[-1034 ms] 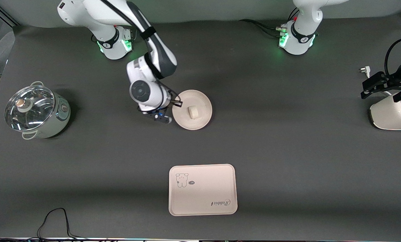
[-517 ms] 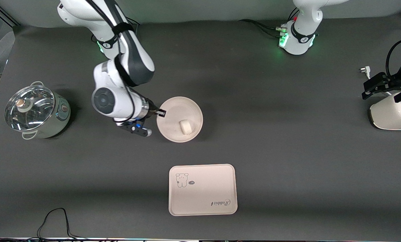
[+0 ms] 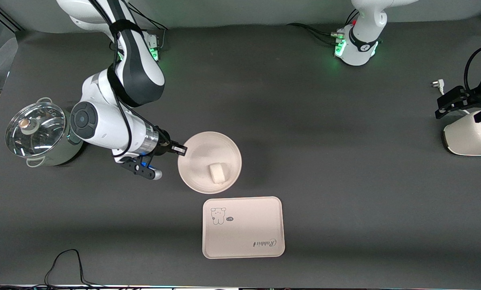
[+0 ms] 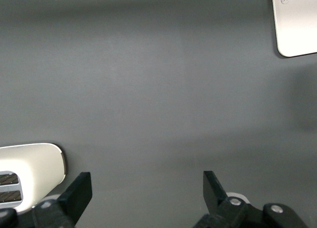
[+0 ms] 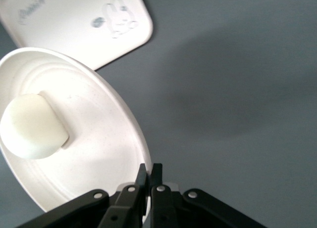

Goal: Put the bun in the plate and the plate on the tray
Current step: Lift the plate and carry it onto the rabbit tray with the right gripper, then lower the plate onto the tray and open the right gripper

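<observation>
The right end effector (image 3: 180,150) pinches the rim of the plate (image 3: 196,155), up in the air over the table (image 3: 345,181). The bun (image 3: 217,172) sits in the plate. The tray (image 3: 243,226) lies near the front camera. The left end effector (image 4: 143,196) waits, fingers wide.

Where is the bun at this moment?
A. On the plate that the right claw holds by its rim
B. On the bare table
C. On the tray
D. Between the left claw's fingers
A: the bun lies on the plate, whose rim the right claw pinches, short of the tray.
</observation>
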Available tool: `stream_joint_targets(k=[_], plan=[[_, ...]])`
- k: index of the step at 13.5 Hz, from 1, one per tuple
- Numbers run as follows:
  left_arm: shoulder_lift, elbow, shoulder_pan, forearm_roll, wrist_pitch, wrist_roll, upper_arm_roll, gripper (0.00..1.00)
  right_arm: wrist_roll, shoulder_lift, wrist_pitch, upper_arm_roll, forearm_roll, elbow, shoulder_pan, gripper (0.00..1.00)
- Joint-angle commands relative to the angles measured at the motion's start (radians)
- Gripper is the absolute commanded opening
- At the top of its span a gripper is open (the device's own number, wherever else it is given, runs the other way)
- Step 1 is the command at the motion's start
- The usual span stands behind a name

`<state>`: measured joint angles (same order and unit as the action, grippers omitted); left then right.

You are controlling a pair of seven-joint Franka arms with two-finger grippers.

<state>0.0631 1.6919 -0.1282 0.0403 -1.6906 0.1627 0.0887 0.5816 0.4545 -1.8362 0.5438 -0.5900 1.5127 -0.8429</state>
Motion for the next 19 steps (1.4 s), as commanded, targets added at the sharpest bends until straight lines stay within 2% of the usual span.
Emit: stream_joint_targets(k=[1, 3, 7, 9, 10, 13, 14, 19], plan=[[-0.006, -0.023, -0.002, -0.003, 0.025, 0.014, 0.002, 1.00, 0.001, 0.165, -0.023, 0.002, -0.120, -0.170, 0.022, 0.00], [-0.006, -0.023, -0.002, -0.003, 0.025, 0.014, 0.002, 1.00, 0.003, 0.269, -0.111, 0.001, -0.189, -0.236, 0.030, 0.00], [-0.005, -0.023, -0.002, -0.003, 0.026, 0.015, 0.002, 1.00, -0.014, 0.410, -0.369, -0.005, -0.232, -0.273, 0.030, 0.00], [-0.005, -0.023, -0.004, -0.003, 0.026, 0.018, 0.002, 1.00, -0.016, 0.488, -0.446, -0.010, -0.249, -0.316, 0.034, 0.00], [-0.005, -0.023, -0.002, -0.003, 0.026, 0.018, 0.002, 1.00, -0.011, 0.528, -0.478, -0.045, -0.249, -0.351, 0.062, 0.00], [-0.005, -0.023, -0.002, -0.003, 0.026, 0.018, 0.002, 1.00, -0.005, 0.573, -0.604, -0.265, -0.248, -0.410, 0.223, 0.00], [-0.005, -0.023, -0.004, -0.003, 0.026, 0.020, 0.002, 1.00, -0.012, 0.588, -0.623, -0.316, -0.243, -0.422, 0.252, 0.00], [-0.005, -0.023, -0.004, -0.003, 0.028, 0.020, 0.000, 1.00, -0.017, 0.656, -0.667, -0.328, -0.234, -0.418, 0.248, 0.00]])
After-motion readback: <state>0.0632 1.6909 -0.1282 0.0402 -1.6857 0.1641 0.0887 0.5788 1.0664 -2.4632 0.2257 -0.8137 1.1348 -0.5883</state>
